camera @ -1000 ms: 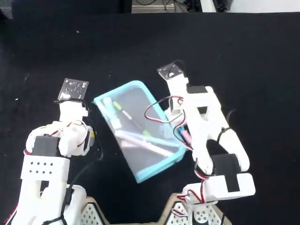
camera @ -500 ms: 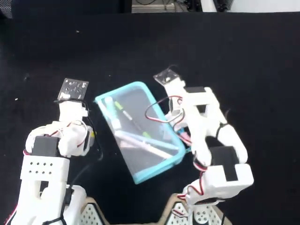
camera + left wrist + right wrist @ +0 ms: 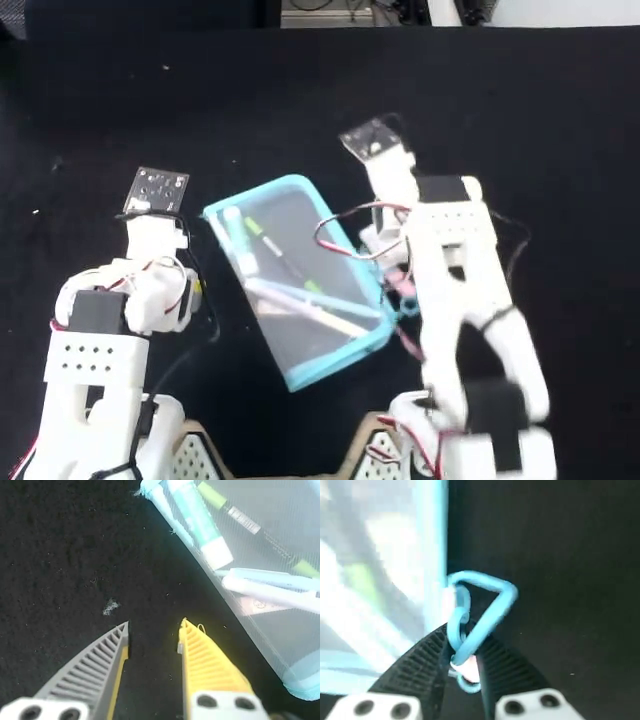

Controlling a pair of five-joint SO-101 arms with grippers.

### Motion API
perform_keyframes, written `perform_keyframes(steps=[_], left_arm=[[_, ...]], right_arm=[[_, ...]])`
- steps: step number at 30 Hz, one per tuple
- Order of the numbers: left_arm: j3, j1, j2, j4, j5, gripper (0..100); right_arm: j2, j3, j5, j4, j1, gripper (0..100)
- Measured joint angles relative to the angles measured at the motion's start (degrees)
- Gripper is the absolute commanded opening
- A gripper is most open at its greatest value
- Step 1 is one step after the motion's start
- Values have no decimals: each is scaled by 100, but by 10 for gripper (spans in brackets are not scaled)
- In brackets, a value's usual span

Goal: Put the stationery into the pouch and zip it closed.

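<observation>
You are working on the zipping step: the pens (image 3: 300, 295) are lying inside the pouch (image 3: 262, 205). Your right gripper (image 3: 462, 647) is pinching the zipper pull (image 3: 487, 607) at the pouch's edge, jaws clamped on it. Your left gripper (image 3: 152, 630) is hovering just beside the pouch, jaws apart and empty. Next, by my judgement, you are needing a steady pull along the pouch's edge, perhaps with the left gripper pinning the pouch.

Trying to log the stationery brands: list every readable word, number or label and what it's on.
No text is readable.
Small mark on the white pen in the clear turquoise-edged pouch: too small to read.
Pale band on the black green-capped marker: blurred.
</observation>
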Motion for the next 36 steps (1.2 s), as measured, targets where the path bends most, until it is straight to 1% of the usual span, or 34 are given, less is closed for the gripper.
perform_keyframes(steps=[4,8,14,16,19,20,21,26,28,32,34,36], left_arm=[[0,0,0,0,0,166],[0,0,0,0,0,166],[0,0,0,0,0,166],[0,0,0,0,0,166],[0,0,0,0,0,166],[0,0,0,0,0,166],[0,0,0,0,0,166],[0,0,0,0,0,166],[0,0,0,0,0,166],[0,0,0,0,0,166],[0,0,0,0,0,166],[0,0,0,0,0,166]], right_arm=[[-879,-633,-255,545,-580,10],[-1169,-1284,-431,844,-1020,10],[-1178,-1829,-457,905,-1160,21],[-1178,-1785,-457,1029,-1125,90],[-1178,-1451,-396,1081,-862,243],[-1178,-1310,-290,1081,-738,275],[-1178,-1178,-176,1081,-607,286],[-1266,-1037,369,1081,79,241],[-1512,-941,677,1108,220,239],[-2259,-334,1618,1389,132,238],[-2743,202,2066,1415,-35,239],[-3270,853,2347,1407,-114,240]])
